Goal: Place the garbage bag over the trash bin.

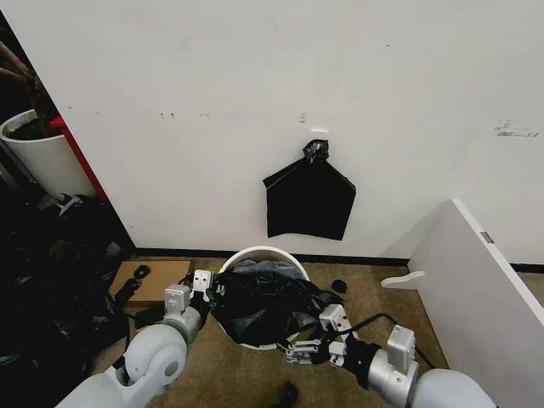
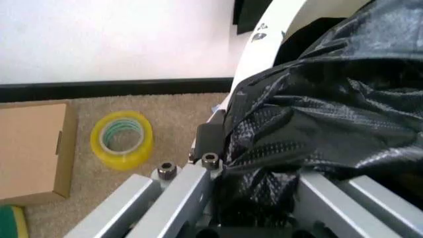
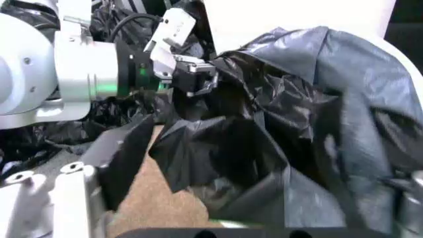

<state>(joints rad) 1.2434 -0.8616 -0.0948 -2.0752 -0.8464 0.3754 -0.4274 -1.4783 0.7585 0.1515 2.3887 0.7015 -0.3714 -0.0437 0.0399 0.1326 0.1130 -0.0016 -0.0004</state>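
At the far left a big white pot (image 1: 38, 157) with a plant stands against the wall, and below it a dark heap of black plastic (image 1: 51, 272) covers the floor. Nearer the middle a flat cardboard box (image 1: 157, 279) lies on the tan carpet (image 1: 374, 293), and my left wrist view shows a yellow roll of tape (image 2: 122, 140) on the carpet beside it.

My left gripper (image 1: 206, 291) sits at the left rim of the trash bin (image 1: 255, 255), its jaws closed on a bunched fold of the garbage bag (image 1: 263, 304). The bag is thin, glossy and heavily crinkled, black with grey sheen where light hits it. It lies loose over the mouth of the round white bin, covering the near part while the far rim shows bare. The bin stands upright on the carpet just in front of the wall, its opening facing up. The bag has no clear shape; its mass stretches roughly left to right between my two grippers.

My right gripper (image 1: 308, 348) is at the near right of the bin, fingers spread, with the bag's edge lying between them.

On the white wall (image 1: 408, 102) above the bin a flat black bag (image 1: 309, 200) with a knotted top hangs from a hook. To the right a white panel (image 1: 476, 289) slants along the floor.
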